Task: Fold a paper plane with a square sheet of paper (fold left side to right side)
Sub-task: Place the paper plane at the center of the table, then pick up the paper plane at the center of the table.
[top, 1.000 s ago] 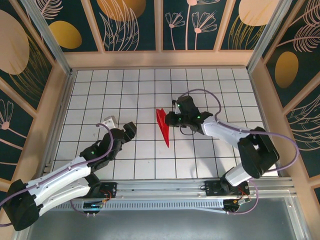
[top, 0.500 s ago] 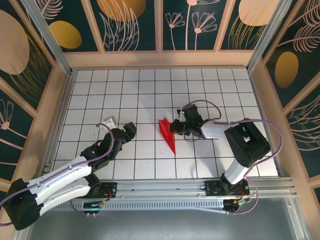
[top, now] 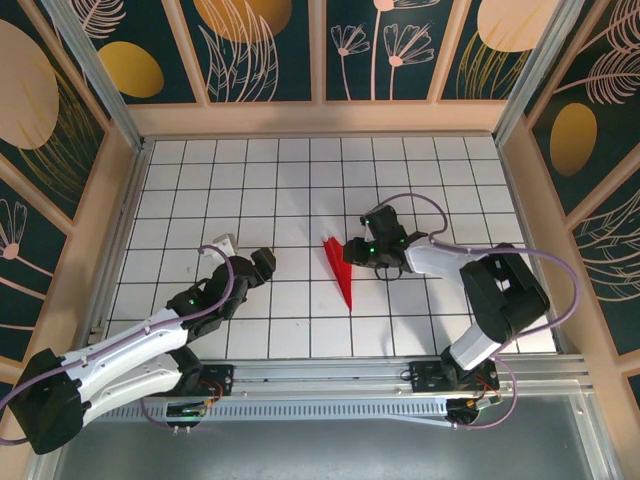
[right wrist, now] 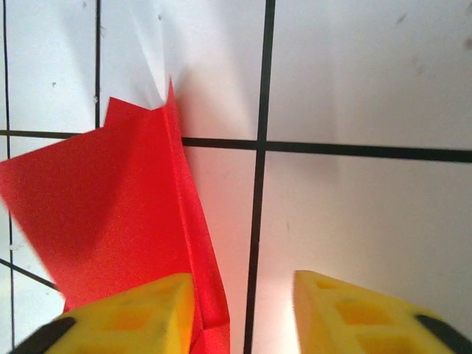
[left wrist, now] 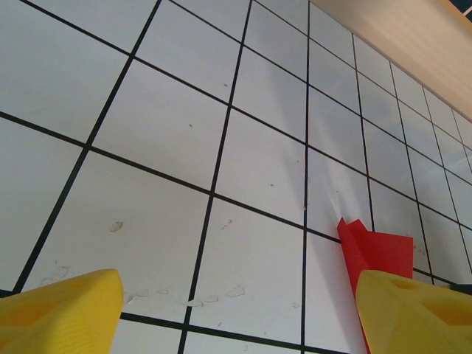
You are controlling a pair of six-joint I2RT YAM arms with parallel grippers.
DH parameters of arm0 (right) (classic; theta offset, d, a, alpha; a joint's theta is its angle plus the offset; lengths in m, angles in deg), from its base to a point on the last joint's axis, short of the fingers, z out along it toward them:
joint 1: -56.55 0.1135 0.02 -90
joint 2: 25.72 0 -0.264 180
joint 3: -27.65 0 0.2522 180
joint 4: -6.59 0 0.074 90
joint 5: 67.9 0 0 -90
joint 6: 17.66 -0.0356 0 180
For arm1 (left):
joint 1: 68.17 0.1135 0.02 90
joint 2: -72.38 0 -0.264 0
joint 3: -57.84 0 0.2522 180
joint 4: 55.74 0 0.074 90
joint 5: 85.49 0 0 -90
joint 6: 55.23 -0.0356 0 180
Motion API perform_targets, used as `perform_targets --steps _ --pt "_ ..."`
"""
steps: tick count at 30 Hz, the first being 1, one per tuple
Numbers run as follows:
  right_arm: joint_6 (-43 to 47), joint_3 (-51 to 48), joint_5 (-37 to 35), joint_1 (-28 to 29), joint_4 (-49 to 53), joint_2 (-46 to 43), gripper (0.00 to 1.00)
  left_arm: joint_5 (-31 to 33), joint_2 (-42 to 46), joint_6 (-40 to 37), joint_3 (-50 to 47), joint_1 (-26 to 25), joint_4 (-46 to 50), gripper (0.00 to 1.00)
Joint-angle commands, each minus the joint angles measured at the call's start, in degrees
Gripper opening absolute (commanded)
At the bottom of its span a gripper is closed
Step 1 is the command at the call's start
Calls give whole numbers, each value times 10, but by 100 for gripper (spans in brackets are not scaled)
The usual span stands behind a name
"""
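Lying on the gridded table [top: 200, 180], the plane [top: 337, 268] points toward the near edge; right gripper [right wrist: 243, 291], jaws parted (bare tile between them), sits beside its wide end; left gripper [top: 243, 252] gapes well apart.

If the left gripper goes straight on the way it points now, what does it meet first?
Probably the white gridded table: the open left gripper points at bare tiles. In its wrist view the paper plane lies to the right of that line; depth is hard to judge.
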Motion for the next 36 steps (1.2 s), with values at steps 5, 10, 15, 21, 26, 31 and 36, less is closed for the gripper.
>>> perform_targets --steps 5,10,15,21,26,31,36 --pt "101 57 -21 13 146 -73 46 10 6 -18 22 4 -9 83" --pt "108 81 5 55 192 -56 46 11 11 -19 18 5 -15 83" --pt "80 88 -16 83 190 -7 47 8 11 -20 15 5 -17 83" --pt "70 95 -14 91 184 21 46 2 10 -19 14 5 -16 83" --pt "72 95 -15 92 188 33 41 1 10 -15 10 5 -18 84" --pt "71 97 -22 94 191 40 33 0 9 -14 8 5 -19 84" --pt "70 102 -31 98 197 54 25 0 10 -14 9 5 -19 84"
